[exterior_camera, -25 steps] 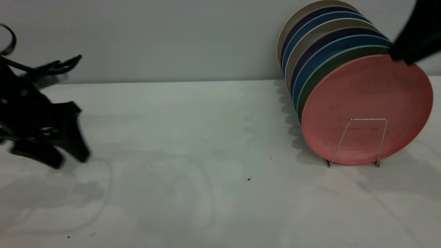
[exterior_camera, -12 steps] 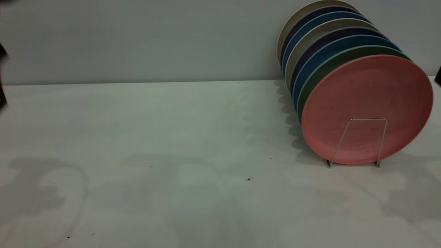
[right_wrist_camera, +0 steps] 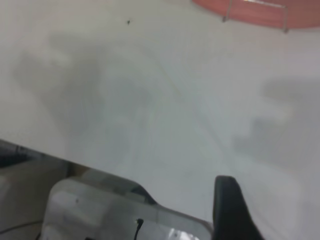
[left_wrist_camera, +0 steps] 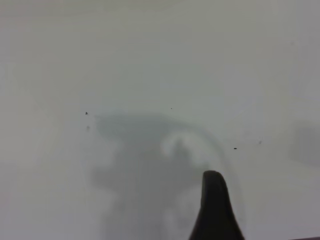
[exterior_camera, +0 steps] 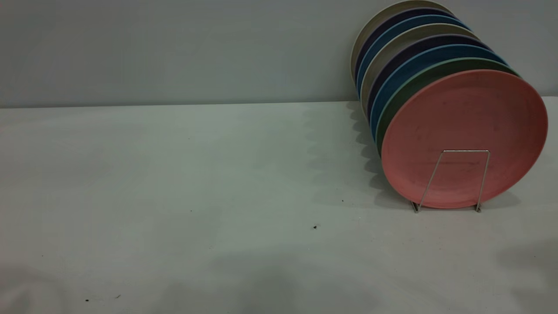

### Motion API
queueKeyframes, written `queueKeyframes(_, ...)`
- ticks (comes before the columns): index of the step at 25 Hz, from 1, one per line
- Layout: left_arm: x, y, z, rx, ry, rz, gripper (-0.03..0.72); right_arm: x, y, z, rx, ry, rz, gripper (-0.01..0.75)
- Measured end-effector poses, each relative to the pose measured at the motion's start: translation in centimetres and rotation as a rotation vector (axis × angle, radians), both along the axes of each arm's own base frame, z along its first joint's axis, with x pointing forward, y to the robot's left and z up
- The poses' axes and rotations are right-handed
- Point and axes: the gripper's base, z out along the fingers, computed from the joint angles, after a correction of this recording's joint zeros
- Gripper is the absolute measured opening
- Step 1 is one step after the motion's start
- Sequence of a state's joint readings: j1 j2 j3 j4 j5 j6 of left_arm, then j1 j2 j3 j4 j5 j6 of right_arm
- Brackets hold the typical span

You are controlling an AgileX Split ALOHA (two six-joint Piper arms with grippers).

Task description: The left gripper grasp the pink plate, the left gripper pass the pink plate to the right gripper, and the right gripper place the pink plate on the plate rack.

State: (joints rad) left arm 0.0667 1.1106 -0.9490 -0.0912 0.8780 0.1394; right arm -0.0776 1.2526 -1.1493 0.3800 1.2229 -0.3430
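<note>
The pink plate (exterior_camera: 464,126) stands upright at the front of the plate rack (exterior_camera: 465,151), leaning back on a dark green plate (exterior_camera: 403,91). Nothing holds it. Neither gripper shows in the exterior view. In the left wrist view only one dark tapered part of the left gripper (left_wrist_camera: 215,210) shows, over bare white table. In the right wrist view one dark part of the right gripper (right_wrist_camera: 230,212) shows near the table's front edge, far from the pink plate's lower rim (right_wrist_camera: 260,11) and the rack's wire feet (right_wrist_camera: 226,15).
Behind the pink plate the rack holds several more plates, blue (exterior_camera: 392,78), purple and beige. The white table (exterior_camera: 196,183) bears a few dark specks (exterior_camera: 314,226). A grey wall stands behind. A grey base (right_wrist_camera: 100,210) shows below the table's edge.
Both arms have drawn back out of the exterior view: the left gripper off to the left, the right gripper away from the pink plate's top rim. The plate stays in the rack.
</note>
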Motion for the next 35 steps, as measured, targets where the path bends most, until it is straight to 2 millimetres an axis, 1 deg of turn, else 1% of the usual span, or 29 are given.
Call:
queueKeyframes(1,-0.7,-0.1,0.1,0.000,-0.010,0.000,0.554,-1.0,0.0,0.3,-0.004,-0.018,-0.003,0.444)
queueKeyframes(3,-2.2,-0.2,0.5,-0.010,-0.040,0.000,0.554,-3.2,0.2,0.4,-0.013,-0.038,-0.004,0.444)
queueKeyframes(8,-5.6,-0.8,0.6,-0.047,-0.065,-0.003,0.554,-8.7,0.6,-0.6,-0.019,-0.083,-0.005,0.444)
queueKeyframes(10,-6.9,-1.0,0.2,-0.065,-0.069,-0.005,0.554,-11.0,0.7,-1.0,-0.022,-0.121,-0.005,0.444)
queueKeyframes(13,-9.2,-1.4,-1.1,-0.094,-0.066,-0.009,0.554,-14.0,1.0,-1.5,-0.027,-0.193,-0.005,0.444)
queueKeyframes(17,-12.3,-1.7,-2.3,-0.094,-0.096,-0.017,0.554,-17.5,1.3,-1.9,-0.034,-0.310,-0.001,0.444)
queueKeyframes(20,-14.6,-1.9,-2.8,-0.093,-0.116,-0.026,0.554,-19.1,1.7,-2.6,0.001,-0.361,0.008,0.444)
queueKeyframes(22,-16.2,-2.0,-2.7,-0.090,-0.157,-0.032,0.554,-19.7,1.9,-3.2,0.012,-0.374,0.034,0.444)
queueKeyframes(26,-18.5,-2.2,-2.6,-0.102,-0.244,-0.008,0.554,-20.9,1.7,-4.4,-0.037,-0.402,0.077,0.444)
queueKeyframes(31,-20.4,-2.1,-2.7,-0.086,-0.327,-0.001,0.554,-22.0,0.6,-4.6,-0.165,-0.466,0.075,0.444)
queueKeyframes(35,-21.2,-1.7,-2.9,-0.026,-0.366,0.020,0.554,-22.0,0.4,-5.0,-0.184,-0.462,0.075,0.444)
